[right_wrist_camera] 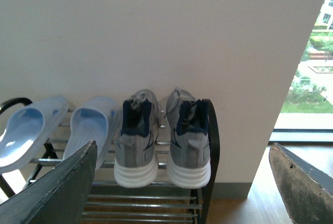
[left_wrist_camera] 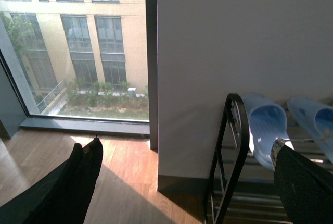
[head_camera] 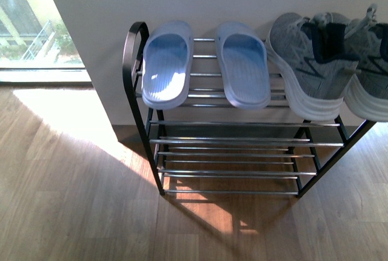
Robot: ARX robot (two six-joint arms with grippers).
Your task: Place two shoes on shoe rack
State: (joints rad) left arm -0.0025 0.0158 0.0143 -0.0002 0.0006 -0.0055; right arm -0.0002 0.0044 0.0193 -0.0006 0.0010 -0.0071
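White wall, wood floor — both sneakers [right_wrist_camera: 161, 138] sit heels-out beside the slides [head_camera: 206, 64] on the shoe rack's [head_camera: 134, 61] top tier, dead ahead of the spread, empty right gripper [right_wrist_camera: 182, 182]; left gripper [left_wrist_camera: 187, 182] also spread, empty.

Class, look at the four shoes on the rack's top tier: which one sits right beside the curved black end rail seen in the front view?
The left pale blue slide, next to the rack's curved end rail; the other slide and both grey sneakers sit further right.

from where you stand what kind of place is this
Probably a home entryway: a black metal shoe rack with chrome rails against a white wall, pale blue slides, wood plank floor.
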